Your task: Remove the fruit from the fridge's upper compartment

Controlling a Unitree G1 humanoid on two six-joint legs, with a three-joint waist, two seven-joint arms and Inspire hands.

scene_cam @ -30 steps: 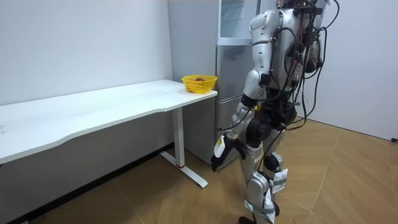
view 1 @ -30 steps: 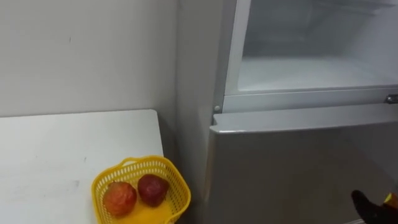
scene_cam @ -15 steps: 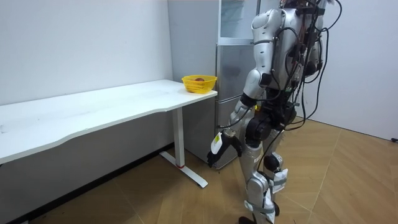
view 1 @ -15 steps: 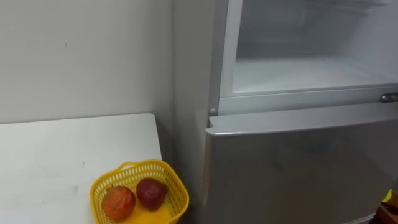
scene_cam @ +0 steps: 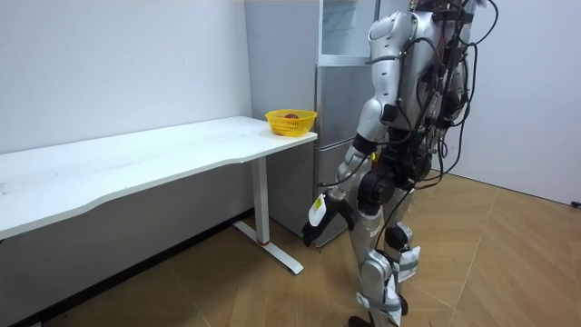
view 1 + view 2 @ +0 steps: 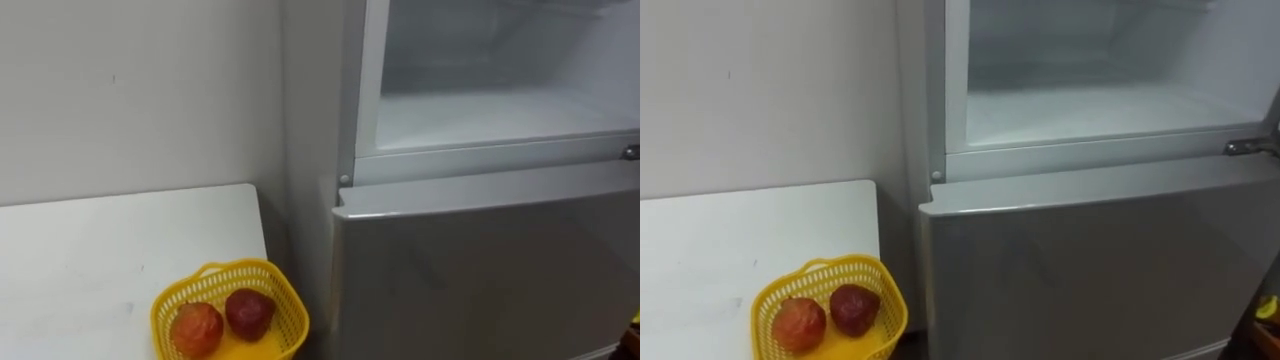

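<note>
The upper fridge compartment stands open in front of me, its white floor bare. A yellow basket sits on the near right corner of the white table, beside the fridge. It holds an orange-red fruit and a dark red fruit. A sliver of my right hand shows at the lower right edge, low before the lower door. In the room view my left hand hangs at knee height with loose fingers, holding nothing.
The lower fridge door is closed. A metal hinge sticks out at the right end of the ledge between the compartments. A bare wall backs the table. I stand on the wooden floor facing the fridge.
My right hand, dark at the lower right a second ago, has dropped almost out of the eye view. My left hand swung slightly towards the room view's left. The eye view itself shifted a little.
</note>
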